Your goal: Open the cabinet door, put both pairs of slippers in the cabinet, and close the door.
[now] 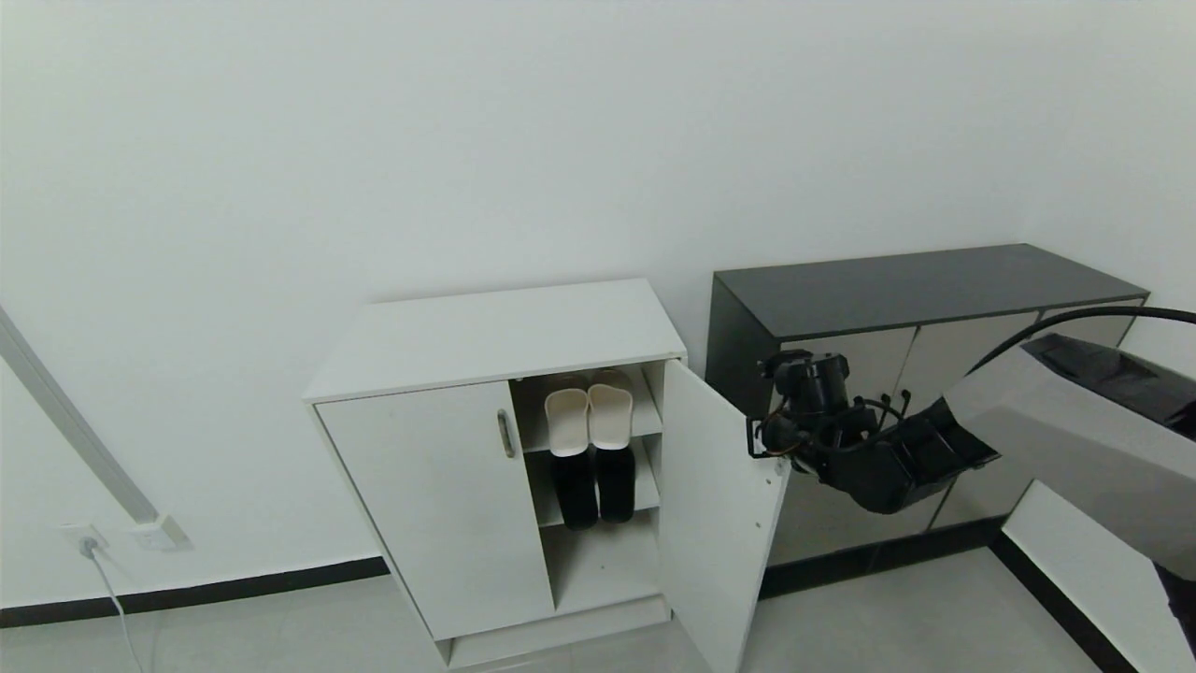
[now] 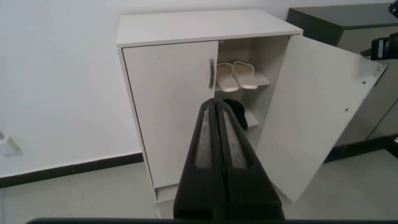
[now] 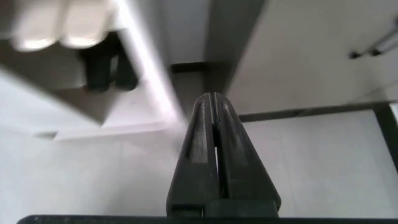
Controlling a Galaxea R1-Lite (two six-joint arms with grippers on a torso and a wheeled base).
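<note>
The white cabinet [image 1: 486, 346] has its left door closed and its right door [image 1: 719, 505] swung open. A cream pair of slippers [image 1: 589, 418] lies on the upper shelf and a black pair [image 1: 595, 486] on the shelf below. My right gripper [image 1: 755, 439] is shut with nothing in it, at the outer face of the open door near its free edge [image 3: 149, 68]. In the right wrist view the cream slippers [image 3: 56, 28] and black slippers [image 3: 109, 68] sit beyond that edge. My left gripper [image 2: 214, 106] is shut and empty, held back in front of the cabinet [image 2: 168, 99].
A low dark sideboard [image 1: 925, 290] stands against the wall right of the cabinet, close behind the open door. A wall socket with a cable [image 1: 86, 542] is low on the left. Bare floor [image 1: 888, 617] lies in front.
</note>
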